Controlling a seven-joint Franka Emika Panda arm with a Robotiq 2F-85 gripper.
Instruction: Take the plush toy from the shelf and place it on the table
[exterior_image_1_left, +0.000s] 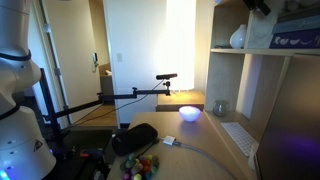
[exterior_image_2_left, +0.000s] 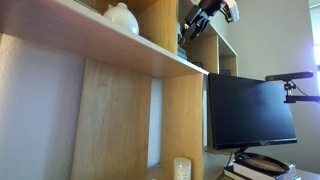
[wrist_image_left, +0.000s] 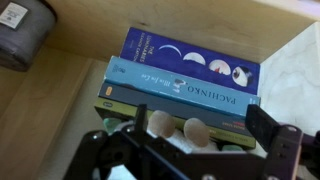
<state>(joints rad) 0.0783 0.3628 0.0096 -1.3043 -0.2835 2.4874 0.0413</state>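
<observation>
In the wrist view the plush toy (wrist_image_left: 160, 124) shows only in part at the bottom: two tan round bumps with whitish and green fabric below them. It lies on top of a stack of books (wrist_image_left: 180, 82). My gripper (wrist_image_left: 200, 128) is open, one black finger on each side of the toy and neither visibly pressing it. In both exterior views the gripper (exterior_image_1_left: 258, 5) (exterior_image_2_left: 205, 14) is high up in the pale-wood shelf (exterior_image_1_left: 262, 60) (exterior_image_2_left: 110, 50). The table (exterior_image_1_left: 182, 99) lies far below.
A white vase (exterior_image_1_left: 237, 38) (exterior_image_2_left: 122, 17) stands on the shelf near the gripper. On the table are a glowing bowl (exterior_image_1_left: 189, 113) and a keyboard (exterior_image_1_left: 238, 136), with a black pouch (exterior_image_1_left: 135, 138) nearer. A monitor (exterior_image_2_left: 250, 105) and a black arm stand (exterior_image_1_left: 135, 95) are close by.
</observation>
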